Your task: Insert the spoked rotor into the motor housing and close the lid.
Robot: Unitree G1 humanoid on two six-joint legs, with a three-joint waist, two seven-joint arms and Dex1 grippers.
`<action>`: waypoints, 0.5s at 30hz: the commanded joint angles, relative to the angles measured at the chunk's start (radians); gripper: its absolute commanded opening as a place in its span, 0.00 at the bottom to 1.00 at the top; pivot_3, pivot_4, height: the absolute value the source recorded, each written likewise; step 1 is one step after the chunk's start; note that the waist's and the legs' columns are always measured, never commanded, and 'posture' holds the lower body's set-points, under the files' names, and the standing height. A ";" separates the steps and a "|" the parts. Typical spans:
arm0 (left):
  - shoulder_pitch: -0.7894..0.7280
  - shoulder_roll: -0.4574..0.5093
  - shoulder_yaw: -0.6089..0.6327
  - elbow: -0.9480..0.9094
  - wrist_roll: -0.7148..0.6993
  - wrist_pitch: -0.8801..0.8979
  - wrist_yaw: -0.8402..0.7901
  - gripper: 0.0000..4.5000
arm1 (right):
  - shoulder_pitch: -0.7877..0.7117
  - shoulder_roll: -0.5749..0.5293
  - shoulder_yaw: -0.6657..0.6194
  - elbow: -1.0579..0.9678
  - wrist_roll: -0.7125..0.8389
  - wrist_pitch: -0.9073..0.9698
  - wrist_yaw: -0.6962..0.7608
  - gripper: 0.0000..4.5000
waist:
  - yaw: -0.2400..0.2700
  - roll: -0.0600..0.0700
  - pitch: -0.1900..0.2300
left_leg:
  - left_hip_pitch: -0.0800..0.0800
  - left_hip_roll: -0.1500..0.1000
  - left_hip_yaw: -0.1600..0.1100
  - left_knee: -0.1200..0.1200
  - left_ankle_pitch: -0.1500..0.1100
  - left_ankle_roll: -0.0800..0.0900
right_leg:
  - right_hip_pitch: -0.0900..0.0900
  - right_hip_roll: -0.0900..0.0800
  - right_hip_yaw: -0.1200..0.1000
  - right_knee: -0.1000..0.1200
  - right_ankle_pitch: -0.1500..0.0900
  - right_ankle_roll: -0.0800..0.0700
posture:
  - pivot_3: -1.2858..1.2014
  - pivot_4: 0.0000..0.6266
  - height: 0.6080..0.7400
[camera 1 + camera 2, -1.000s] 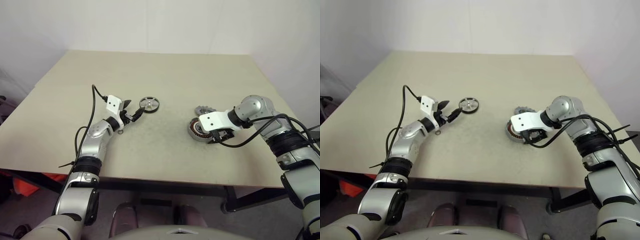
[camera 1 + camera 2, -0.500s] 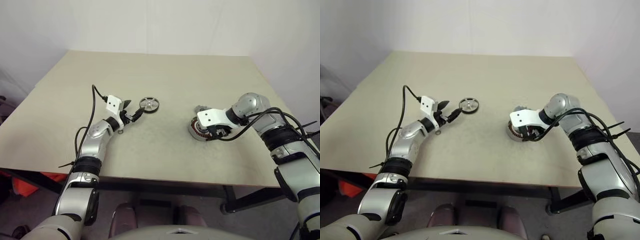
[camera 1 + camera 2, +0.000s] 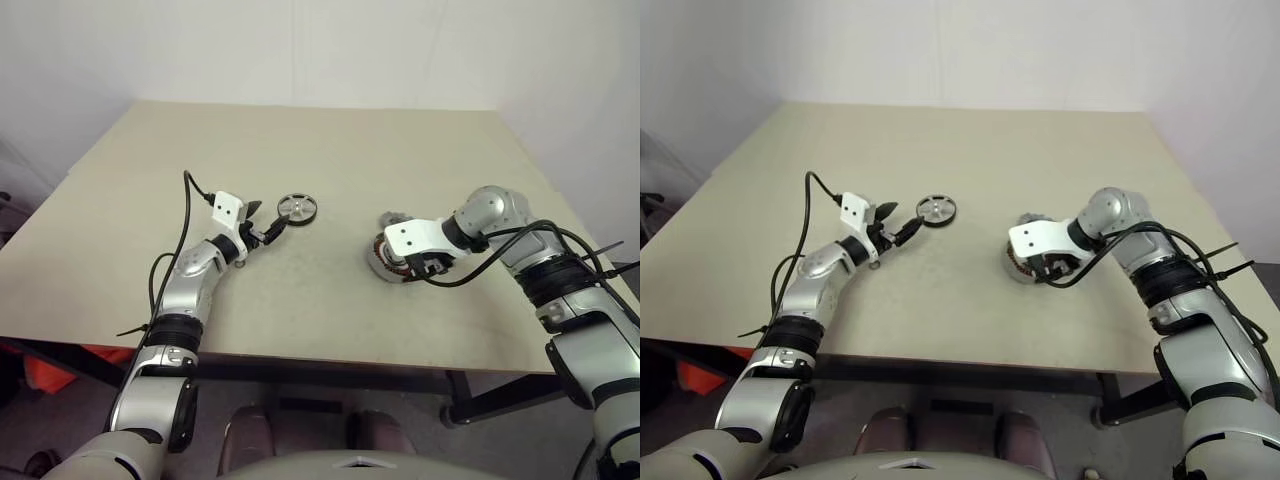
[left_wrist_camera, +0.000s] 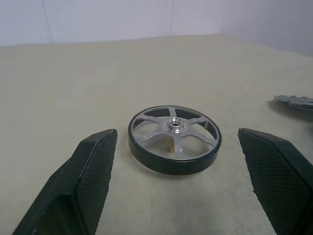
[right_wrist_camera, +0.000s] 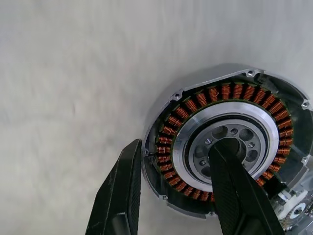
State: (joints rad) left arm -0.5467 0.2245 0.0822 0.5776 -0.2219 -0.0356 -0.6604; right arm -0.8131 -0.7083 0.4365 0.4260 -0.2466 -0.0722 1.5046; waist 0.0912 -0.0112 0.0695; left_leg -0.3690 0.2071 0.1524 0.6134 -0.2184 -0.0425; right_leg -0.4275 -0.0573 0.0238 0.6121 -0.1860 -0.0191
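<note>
The spoked rotor [image 3: 298, 207], black-rimmed with a silver spoked face, lies flat on the table. My left gripper [image 3: 272, 226] is level just short of it and open; in the left wrist view the rotor [image 4: 174, 138] sits ahead, between the two wide-apart fingers. The motor housing [image 3: 378, 258], a grey cup ringed with copper coils [image 5: 230, 98], lies right of centre. My right gripper [image 5: 178, 147] points down onto it and is shut on its coil ring, one finger outside the rim and one in the centre hole. The grey lid [image 3: 390, 217] lies just behind the housing, partly hidden.
The beige table [image 3: 330, 140] has a white wall behind it. Its front edge runs close below both arms. A black cable loops from my left wrist back along the arm.
My right gripper closed on the motor housing's ring and shifted a little to the left, taking the housing with it. The left arm and the rotor have stayed still.
</note>
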 commanded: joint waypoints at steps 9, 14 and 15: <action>-0.009 0.007 0.003 -0.041 -0.005 -0.006 0.009 0.93 | -0.066 0.082 0.013 -0.009 -0.005 0.055 -0.051 0.43 | 0.004 0.000 0.000 | -0.001 0.000 0.000 0.000 0.000 0.000 | 0.000 -0.001 -0.001 0.000 0.000 -0.001 | 0.52 0.00 1.00; -0.009 0.011 0.005 -0.045 -0.005 -0.007 0.011 0.93 | -0.071 0.119 0.041 0.084 -0.049 0.022 -0.109 0.43 | 0.000 0.000 0.000 | 0.001 0.000 0.000 0.000 0.001 -0.001 | 0.001 -0.001 -0.001 0.001 0.000 -0.001 | 0.52 0.00 1.00; -0.009 0.012 0.005 -0.046 -0.006 -0.007 0.011 0.93 | -0.072 0.123 0.043 0.091 -0.050 0.017 -0.111 0.43 | 0.000 0.000 0.000 | 0.003 0.000 0.000 0.000 0.001 -0.002 | 0.002 -0.001 -0.001 0.001 0.000 -0.001 | 0.52 0.00 1.00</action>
State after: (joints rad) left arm -0.5455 0.2278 0.0820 0.5732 -0.2216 -0.0352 -0.6494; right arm -0.8684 -0.5917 0.4750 0.4982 -0.2760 -0.0435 1.4259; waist 0.0913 -0.0117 0.0693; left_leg -0.3646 0.2070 0.1523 0.6135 -0.2173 -0.0447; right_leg -0.4239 -0.0580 0.0229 0.6132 -0.1864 -0.0198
